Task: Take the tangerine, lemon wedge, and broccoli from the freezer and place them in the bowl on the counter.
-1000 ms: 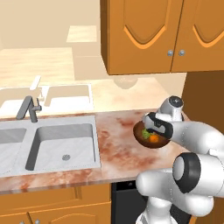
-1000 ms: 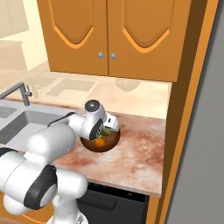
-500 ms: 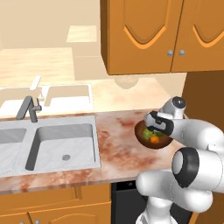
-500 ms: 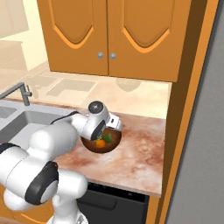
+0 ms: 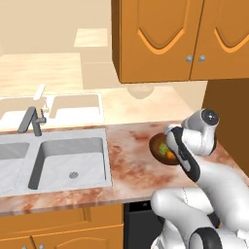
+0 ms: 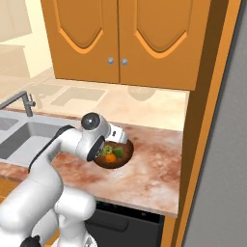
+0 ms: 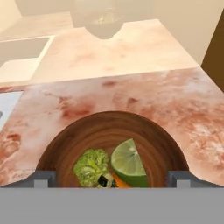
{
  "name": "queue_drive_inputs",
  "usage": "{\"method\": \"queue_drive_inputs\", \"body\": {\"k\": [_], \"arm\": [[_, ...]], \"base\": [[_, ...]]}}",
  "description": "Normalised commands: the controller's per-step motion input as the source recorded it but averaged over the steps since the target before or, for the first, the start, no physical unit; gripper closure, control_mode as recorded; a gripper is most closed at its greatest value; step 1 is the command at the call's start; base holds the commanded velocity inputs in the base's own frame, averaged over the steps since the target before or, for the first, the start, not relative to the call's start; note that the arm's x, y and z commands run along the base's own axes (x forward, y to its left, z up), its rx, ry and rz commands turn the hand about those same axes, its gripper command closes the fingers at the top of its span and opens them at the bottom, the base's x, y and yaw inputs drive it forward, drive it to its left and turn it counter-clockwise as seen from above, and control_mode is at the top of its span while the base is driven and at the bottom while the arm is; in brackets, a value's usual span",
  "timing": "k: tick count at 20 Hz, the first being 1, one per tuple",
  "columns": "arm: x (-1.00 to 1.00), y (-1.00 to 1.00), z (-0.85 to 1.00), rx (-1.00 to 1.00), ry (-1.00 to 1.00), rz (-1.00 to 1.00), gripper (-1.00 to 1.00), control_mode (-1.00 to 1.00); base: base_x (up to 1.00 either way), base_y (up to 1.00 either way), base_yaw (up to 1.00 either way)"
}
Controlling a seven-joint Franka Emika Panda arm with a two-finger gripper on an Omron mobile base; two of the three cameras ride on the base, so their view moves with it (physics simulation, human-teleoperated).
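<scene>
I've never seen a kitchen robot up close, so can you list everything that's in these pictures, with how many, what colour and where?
bowl: one, dark brown wood look, on the counter right of the sink.
broccoli: one, green, in the bowl.
lemon wedge: one, pale yellow-green, in the bowl beside the broccoli.
tangerine: one, orange, in the bowl, in front of the other two.
counter: one, reddish-brown and cream marbled stone.
sink: one, grey, two basins, set into the counter's left part.
tap: one, grey, behind the sink.
wall cupboards: two orange doors with small round knobs, above the counter.
black appliance: one, under the counter.
arm: one, white with dark joints, reaching over the bowl.
claw: one, open above the bowl, holding nothing.
</scene>
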Motion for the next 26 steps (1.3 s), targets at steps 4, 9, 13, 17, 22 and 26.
{"method": "queue_drive_inputs", "body": {"k": [4, 9, 13, 17, 22, 26], "arm": [[-0.73, 0.42, 1.00, -0.02, -0.01, 0.00, -1.00, -1.00], [-0.84, 0.22, 1.00, -0.01, 0.00, 0.00, -1.00, -1.00], [-0.82, 0.09, 1.00, -0.01, 0.02, 0.00, -1.00, -1.00], [-0.90, 0.04, 1.00, -0.02, 0.04, 0.00, -1.00, -1.00], [-1.00, 0.02, 0.95, 0.00, 0.06, 0.00, -1.00, -1.00], [-1.00, 0.04, 0.75, 0.00, 0.03, 0.00, -1.00, -1.00]], "base": [[0.00, 0.00, 0.00], [0.00, 0.00, 0.00], [0.00, 0.00, 0.00], [0.00, 0.00, 0.00], [0.00, 0.00, 0.00], [0.00, 0.00, 0.00]]}}
